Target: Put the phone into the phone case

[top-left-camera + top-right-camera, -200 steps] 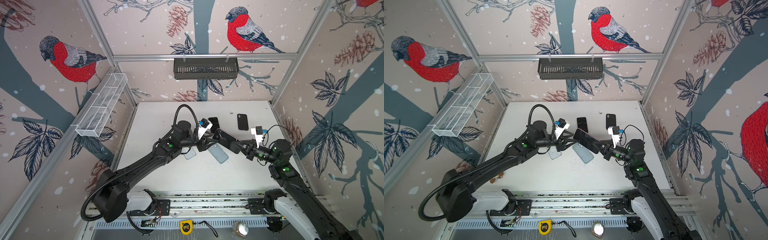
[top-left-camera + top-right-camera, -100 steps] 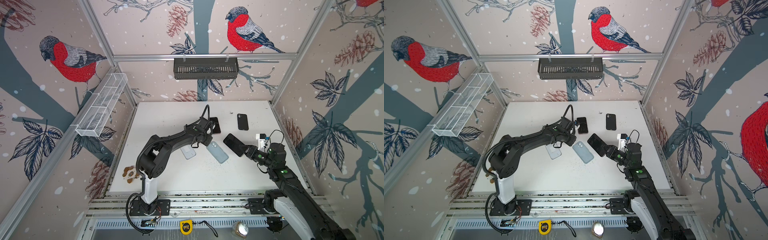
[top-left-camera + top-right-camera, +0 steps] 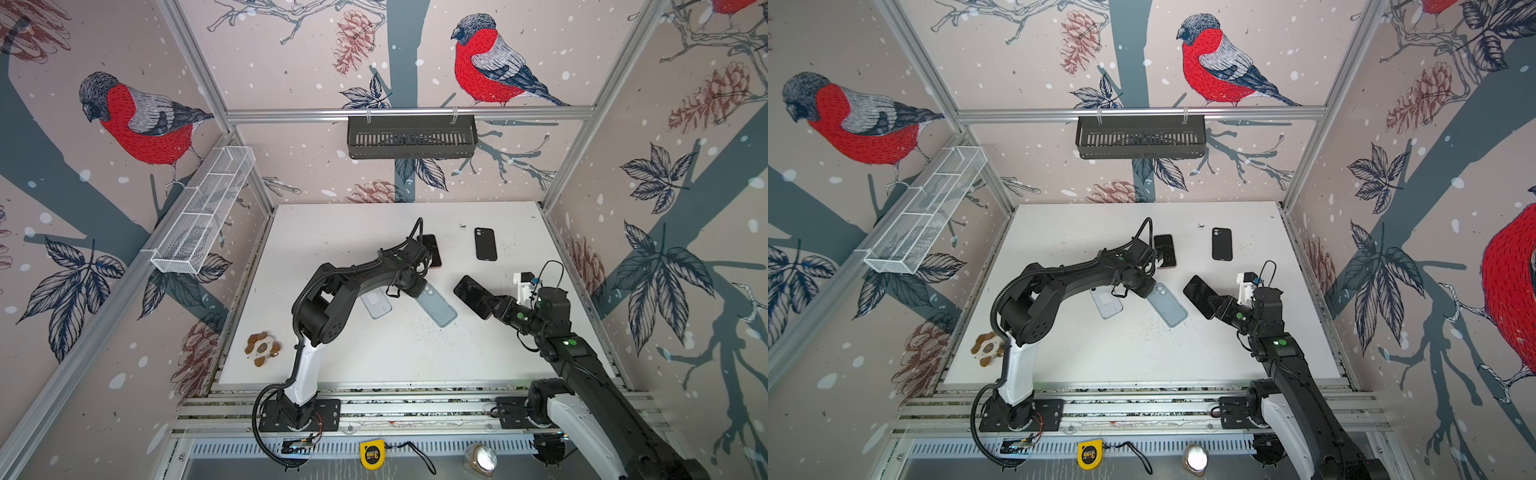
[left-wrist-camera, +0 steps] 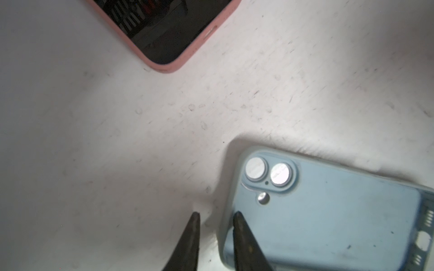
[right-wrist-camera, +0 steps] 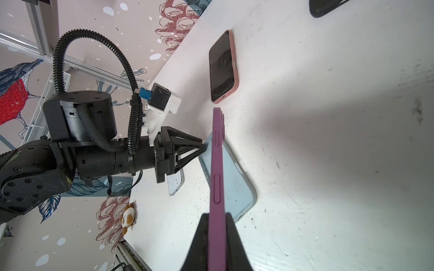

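In a top view we see the blue case [image 3: 438, 309] flat on the table [image 3: 374, 353]. The phone [image 3: 467, 291] is at its 3 o'clock, in the right gripper [image 3: 485, 306]. The left wrist view shows the left gripper [image 4: 216, 213], fingers a little apart around the case's edge. The right wrist view shows fingers [image 5: 236, 248] squeezing the phone.

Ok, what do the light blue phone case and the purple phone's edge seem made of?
Light blue phone case: probably soft matte silicone; dull, scuffed, no glare. Purple phone edge: matte, smooth, moulded buttons; metal or plastic, can't tell.
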`<state>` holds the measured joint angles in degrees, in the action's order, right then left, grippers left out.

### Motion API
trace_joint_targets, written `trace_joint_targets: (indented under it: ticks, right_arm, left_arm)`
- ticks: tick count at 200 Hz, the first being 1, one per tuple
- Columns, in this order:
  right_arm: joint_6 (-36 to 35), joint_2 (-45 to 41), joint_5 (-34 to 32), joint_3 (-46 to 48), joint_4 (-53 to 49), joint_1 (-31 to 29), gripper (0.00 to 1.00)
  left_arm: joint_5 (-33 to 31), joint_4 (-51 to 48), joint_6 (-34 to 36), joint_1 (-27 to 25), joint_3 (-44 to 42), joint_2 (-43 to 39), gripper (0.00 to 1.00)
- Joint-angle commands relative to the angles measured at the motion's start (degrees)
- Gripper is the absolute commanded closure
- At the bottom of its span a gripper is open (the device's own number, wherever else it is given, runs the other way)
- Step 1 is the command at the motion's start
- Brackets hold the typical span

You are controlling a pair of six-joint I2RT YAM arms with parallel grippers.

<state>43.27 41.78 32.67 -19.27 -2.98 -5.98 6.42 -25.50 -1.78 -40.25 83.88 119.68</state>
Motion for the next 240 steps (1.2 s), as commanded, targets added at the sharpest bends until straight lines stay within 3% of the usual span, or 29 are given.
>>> trace_joint_targets:
  ticks: [1,52,94,134,158,181,240]
  right_arm:
    - [-1.17,0.17,1.18,-0.13,2.1,0.06,1.0]
    - [-0.52,1.36,2.11,-0.83,1.49,-0.14,0.99]
    - [2.79,5.06,5.63,-1.22,5.91,-3.49,0.99]
    - [5.86,9.83,6.45,-1.89,9.88,-6.38,1.0]
    - [5.38,11.42,5.86,-2.52,11.56,-7.18,0.99]
    - [3.62,12.17,5.66,-3.87,10.21,-6.14,0.99]
    - [-1.94,9.78,3.56,-6.69,3.69,-3.28,0.99]
  left_arm:
    - [-0.18,-3.31,-1.12,0.0,1.02,0.38,0.87]
    - [-1.93,-6.41,-3.98,0.0,0.07,-2.86,0.88]
    - [3.32,-7.08,-5.87,-0.14,-3.34,-5.7,0.83]
    - [4.7,-3.96,-5.05,1.31,-2.45,-6.6,0.65]
    - [8.94,-0.19,-5.0,3.64,-1.77,-5.86,0.62]
    - [10.48,-0.56,-3.59,3.86,0.95,-3.33,0.63]
    - [5.59,-4.65,-3.06,3.61,5.93,-0.48,0.67]
